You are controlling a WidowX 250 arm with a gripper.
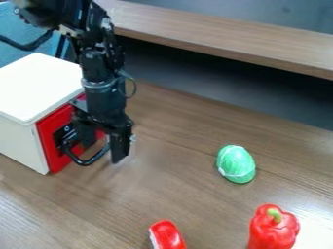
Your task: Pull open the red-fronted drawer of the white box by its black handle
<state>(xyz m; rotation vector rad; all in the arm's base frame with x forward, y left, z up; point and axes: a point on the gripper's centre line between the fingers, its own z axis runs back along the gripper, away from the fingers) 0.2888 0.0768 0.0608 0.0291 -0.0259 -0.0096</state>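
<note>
clock directions here are seen from the gripper, with twelve o'clock toward the top edge of the view. a black robot arm comes in from the upper left and hangs downward, its black gripper (pixel 115 146) low over a brown wood-grain table (pixel 146 194), left of the middle of the view. whether the gripper is wide, narrow or closed on something cannot be told.

the thing nearest to it is a curved black handle (pixel 93 159), just beside the gripper at about eight o'clock; whether the two touch is unclear. the handle stands out from the red front (pixel 55 140) of a white box (pixel 38 87). the box sits on the table, its body reaching away toward nine and ten o'clock, with part of the red front behind the arm.

well apart from the gripper, a rounded green object (pixel 236 165) with pale lines lies between three and four o'clock. farther out, at four o'clock, is a shiny red bell pepper (pixel 273 228) with a green stem. at five o'clock, a red and white object (pixel 168 236) meets the bottom edge. a raised wooden ledge (pixel 221 36) crosses the background from twelve to two o'clock.
</note>
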